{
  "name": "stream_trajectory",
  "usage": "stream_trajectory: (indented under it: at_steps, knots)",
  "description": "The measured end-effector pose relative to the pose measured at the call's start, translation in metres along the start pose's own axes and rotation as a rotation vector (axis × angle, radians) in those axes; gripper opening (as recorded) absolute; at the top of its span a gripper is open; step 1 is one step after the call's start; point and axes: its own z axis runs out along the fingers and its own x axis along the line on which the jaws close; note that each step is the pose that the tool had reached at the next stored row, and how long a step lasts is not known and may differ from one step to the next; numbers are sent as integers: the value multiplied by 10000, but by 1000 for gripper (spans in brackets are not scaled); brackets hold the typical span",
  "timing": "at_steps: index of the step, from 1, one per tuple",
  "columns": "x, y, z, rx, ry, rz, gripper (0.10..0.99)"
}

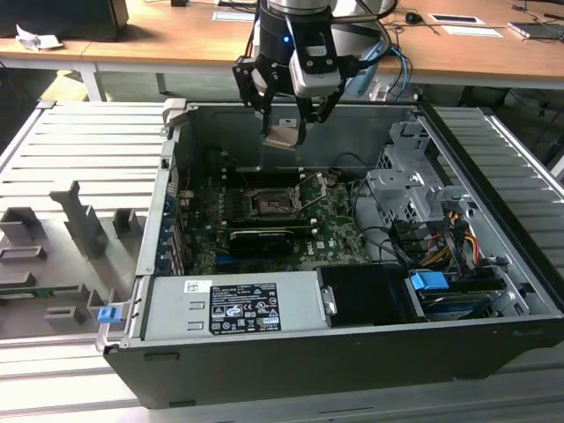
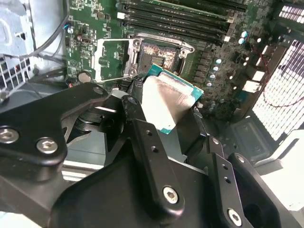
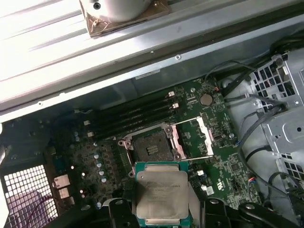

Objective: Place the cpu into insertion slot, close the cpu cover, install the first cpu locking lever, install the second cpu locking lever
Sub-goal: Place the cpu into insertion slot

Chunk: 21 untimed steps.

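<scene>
My gripper hangs above the open computer case, shut on the cpu. In both wrist views the chip's silver-grey top sits between the black fingers, tilted a little. Below it, on the green motherboard, the insertion slot lies open and bare. The cpu cover is flipped back beside the socket, its window showing the board beneath. The chip is well above the socket and touches nothing there.
Long black memory slots run beside the socket. A black card lies in front of it, with a grey power supply nearer still. A metal drive cage with cables stands at the exterior view's right. Case walls surround the board.
</scene>
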Motion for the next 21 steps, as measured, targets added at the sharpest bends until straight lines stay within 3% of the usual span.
stream_trajectory:
  at_steps: [11,15,21]
  knots:
    - [-1,-2,19,-46,-225,2507,529]
    - [-1,-2,22,-50,-266,2945,529]
    - [-1,-4,47,-45,-274,3011,529]
